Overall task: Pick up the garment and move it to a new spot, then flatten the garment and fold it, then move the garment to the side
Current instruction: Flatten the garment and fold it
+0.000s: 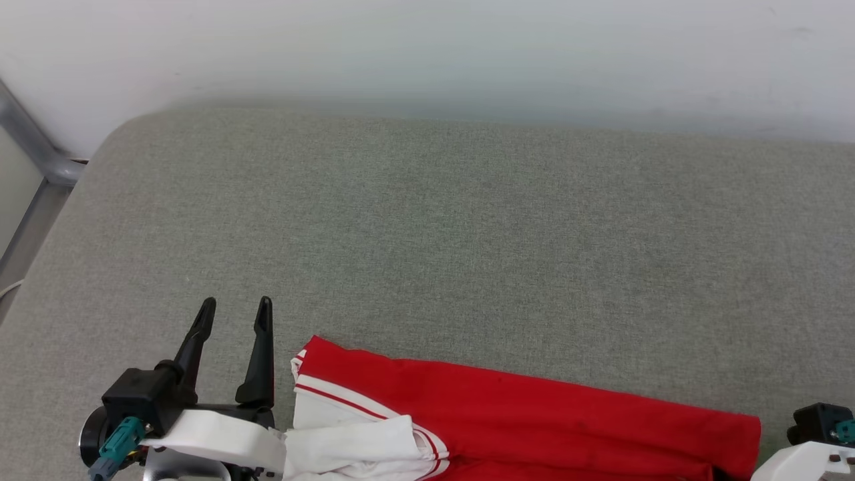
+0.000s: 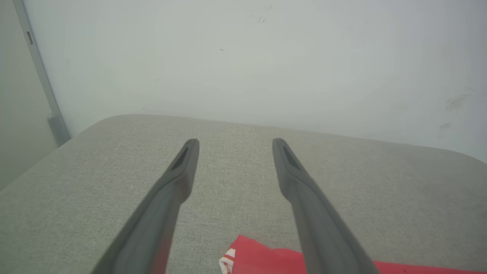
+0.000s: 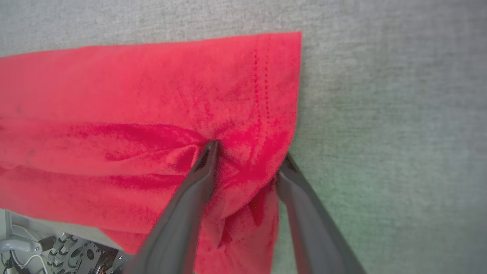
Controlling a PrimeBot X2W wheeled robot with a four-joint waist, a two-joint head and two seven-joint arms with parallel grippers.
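Observation:
The garment (image 1: 534,414) is a red shirt lying in a long band at the near edge of the grey cushion (image 1: 467,234), its white sleeve (image 1: 347,441) bunched at the left end. To the left of the sleeve my left gripper (image 1: 237,307) stands open and holds nothing. The left wrist view shows the left gripper (image 2: 236,146) above bare cushion, a corner of the garment (image 2: 262,258) below it. My right gripper (image 3: 249,152) presses its tips into the garment (image 3: 152,95) near the hemmed right end. Its jaws stand apart, and red cloth puckers between them.
The cushion ends at a pale wall (image 1: 427,53) at the back and rounds off at the far left corner, where a metal frame (image 1: 33,153) stands. My right wrist housing (image 1: 818,421) sits at the lower right. Robot base parts (image 3: 68,255) show below the cushion's near edge.

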